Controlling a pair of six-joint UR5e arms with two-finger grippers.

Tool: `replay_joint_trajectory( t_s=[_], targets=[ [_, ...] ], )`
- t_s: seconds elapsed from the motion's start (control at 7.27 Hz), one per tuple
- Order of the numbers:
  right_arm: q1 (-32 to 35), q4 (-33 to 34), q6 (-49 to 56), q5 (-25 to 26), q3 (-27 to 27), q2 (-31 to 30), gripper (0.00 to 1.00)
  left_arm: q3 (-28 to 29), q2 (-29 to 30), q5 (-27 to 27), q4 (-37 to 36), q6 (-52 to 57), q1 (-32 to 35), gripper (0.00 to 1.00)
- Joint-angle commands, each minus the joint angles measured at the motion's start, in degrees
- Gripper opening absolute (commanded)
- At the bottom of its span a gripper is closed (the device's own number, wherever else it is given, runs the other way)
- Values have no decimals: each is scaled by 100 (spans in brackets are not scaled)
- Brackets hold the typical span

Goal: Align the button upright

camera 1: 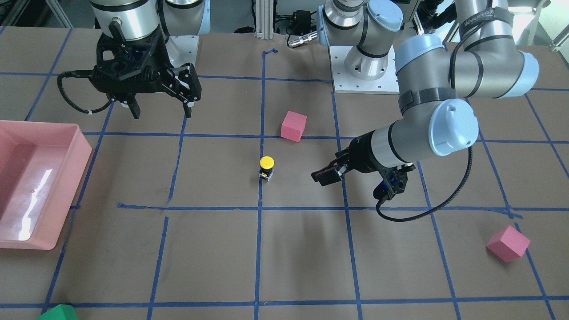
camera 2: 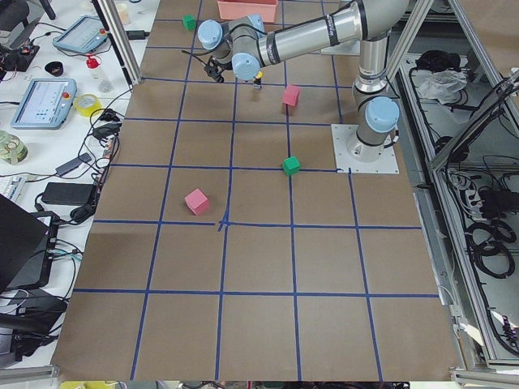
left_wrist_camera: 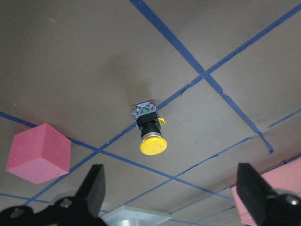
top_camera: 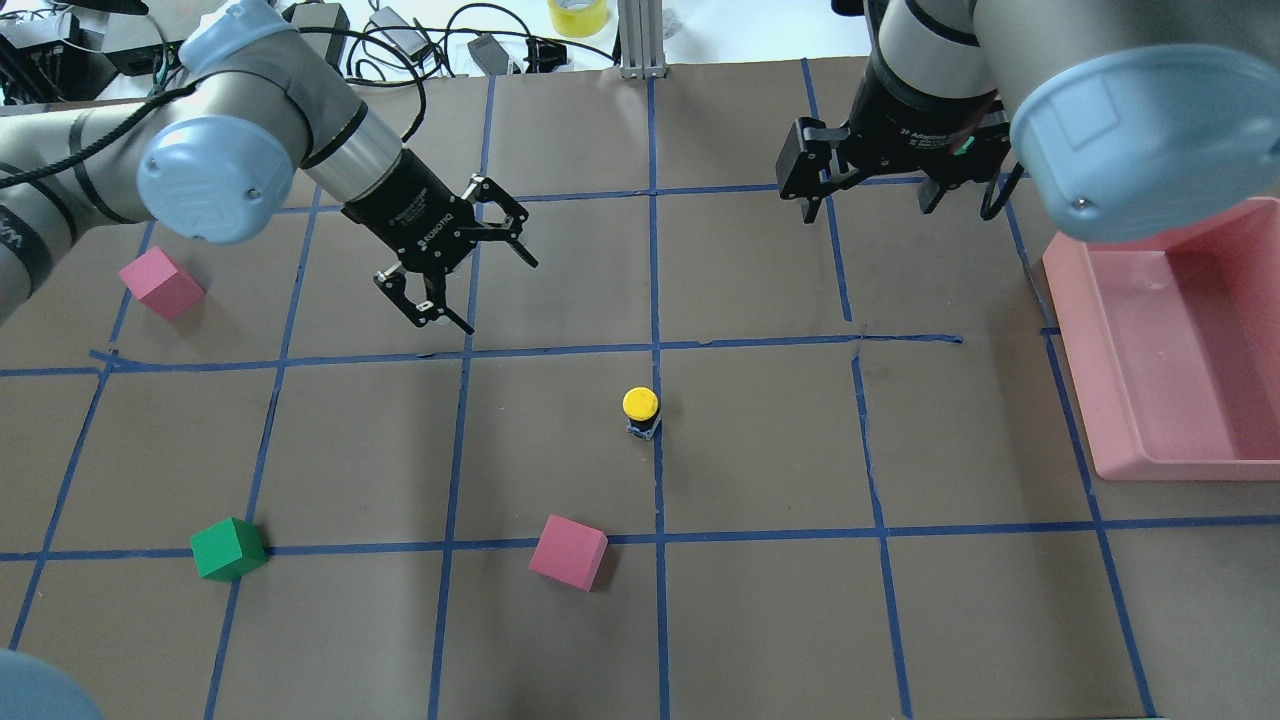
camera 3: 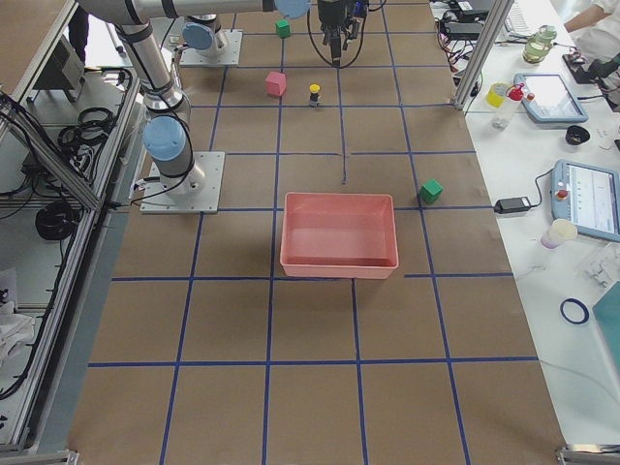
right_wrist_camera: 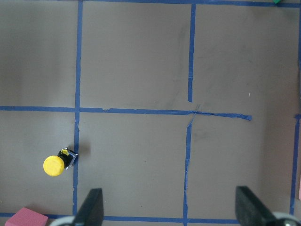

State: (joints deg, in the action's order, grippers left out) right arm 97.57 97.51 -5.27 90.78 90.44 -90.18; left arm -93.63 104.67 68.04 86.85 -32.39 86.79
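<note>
The button (top_camera: 640, 410) stands upright on the brown table on a blue tape line, yellow cap on top, black body and silvery-blue base below. It also shows in the front view (camera 1: 266, 168), the left wrist view (left_wrist_camera: 149, 132) and the right wrist view (right_wrist_camera: 56, 164). My left gripper (top_camera: 497, 295) is open and empty, above the table to the button's far left; it points at the button in the front view (camera 1: 323, 174). My right gripper (top_camera: 868, 210) is open and empty, hanging high over the far right, also in the front view (camera 1: 161, 113).
A pink cube (top_camera: 568, 552) lies near the button toward the robot. Another pink cube (top_camera: 160, 283) lies at the far left and a green cube (top_camera: 228, 548) at the near left. A pink tray (top_camera: 1075, 330) stands at the right edge.
</note>
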Motion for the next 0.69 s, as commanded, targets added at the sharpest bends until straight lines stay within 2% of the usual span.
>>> replay_joint_trajectory(
  t_s=[0.0, 0.14, 0.28, 0.55],
  targets=[
    [-1, -4, 0, 1, 0, 0, 100, 264, -446, 1896, 60, 1587, -92, 100],
    [-1, -4, 0, 10, 0, 0, 100, 475, -552, 1985, 139, 2152, -240, 100],
    [-1, -4, 0, 10, 0, 0, 100, 642, -753, 2368, 444, 2558, -398, 100],
    [-1, -4, 0, 19, 0, 0, 100, 609, -1298, 2583, 770, 2624, -391, 100]
  ],
)
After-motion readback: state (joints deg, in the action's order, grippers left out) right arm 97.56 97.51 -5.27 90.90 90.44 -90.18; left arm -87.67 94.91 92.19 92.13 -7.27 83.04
